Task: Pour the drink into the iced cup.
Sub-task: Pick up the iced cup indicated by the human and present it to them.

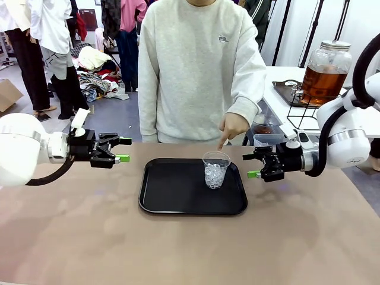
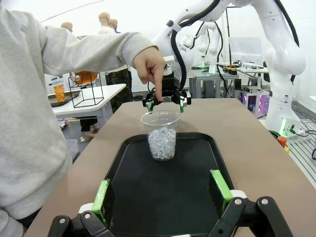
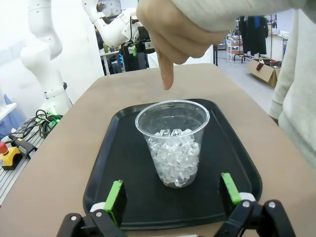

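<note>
A clear plastic cup (image 1: 215,169) with ice in its lower two thirds stands upright on a black tray (image 1: 172,196), in the tray's far right part. The tray lies flat in the middle of the brown table (image 1: 89,237).

The person at the far side holds one hand (image 1: 233,126) above the cup, with the forefinger pointing straight down at the far edge of the rim. The fingertip does not touch the rim.

The left fingers (image 1: 123,158) hang above the table to the left of the tray, spread wide and holding nothing. The right fingers (image 1: 253,174) hang just beside the tray's right edge, near the cup, also spread wide and holding nothing. Both pairs are turned toward the cup.

The drink (image 1: 323,83), an amber-brown liquid, is in a large glass jar (image 1: 325,65) with a silvery lid (image 1: 336,44). The jar stands on a black wire stand (image 1: 306,105) on a white side table (image 1: 279,77) behind the right arm, well apart from the cup.
</note>
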`<move>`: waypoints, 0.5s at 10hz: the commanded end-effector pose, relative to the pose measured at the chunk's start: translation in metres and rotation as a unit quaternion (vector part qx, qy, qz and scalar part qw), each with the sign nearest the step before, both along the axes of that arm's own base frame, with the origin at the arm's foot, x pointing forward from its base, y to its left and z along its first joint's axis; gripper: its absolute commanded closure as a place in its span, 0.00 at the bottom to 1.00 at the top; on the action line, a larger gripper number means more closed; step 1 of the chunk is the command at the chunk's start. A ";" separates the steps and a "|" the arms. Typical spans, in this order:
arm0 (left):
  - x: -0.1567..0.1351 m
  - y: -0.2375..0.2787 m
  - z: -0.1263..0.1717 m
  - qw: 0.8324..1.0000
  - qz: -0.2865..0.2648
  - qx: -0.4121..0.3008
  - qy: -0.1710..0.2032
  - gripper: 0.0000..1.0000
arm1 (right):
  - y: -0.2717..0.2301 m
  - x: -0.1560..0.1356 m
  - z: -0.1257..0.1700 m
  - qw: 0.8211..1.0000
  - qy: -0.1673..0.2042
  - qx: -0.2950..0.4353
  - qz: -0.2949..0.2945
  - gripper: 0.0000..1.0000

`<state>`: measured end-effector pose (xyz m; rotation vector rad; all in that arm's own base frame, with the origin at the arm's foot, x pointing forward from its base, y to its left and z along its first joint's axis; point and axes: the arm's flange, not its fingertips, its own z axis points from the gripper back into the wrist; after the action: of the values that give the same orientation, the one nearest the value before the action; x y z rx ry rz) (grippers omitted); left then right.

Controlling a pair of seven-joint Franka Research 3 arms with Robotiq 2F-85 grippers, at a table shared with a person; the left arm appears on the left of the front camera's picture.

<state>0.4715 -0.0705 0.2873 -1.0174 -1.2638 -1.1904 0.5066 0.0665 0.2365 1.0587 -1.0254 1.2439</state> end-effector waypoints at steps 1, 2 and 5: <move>0.000 -0.002 0.001 1.000 0.003 -0.004 -0.003 0.00 | 0.014 0.004 -0.008 1.000 0.002 0.022 -0.010 0.00; 0.000 -0.002 0.001 1.000 0.003 -0.004 -0.003 0.00 | 0.019 0.004 -0.011 1.000 0.003 0.027 -0.010 0.00; 0.000 -0.002 0.001 1.000 0.003 -0.004 -0.003 0.00 | 0.030 0.007 -0.022 0.999 0.004 0.038 -0.010 0.00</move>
<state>0.4715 -0.0705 0.2873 -1.0174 -1.2638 -1.1904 0.5060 0.0894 0.2178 1.1060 -1.0287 1.1946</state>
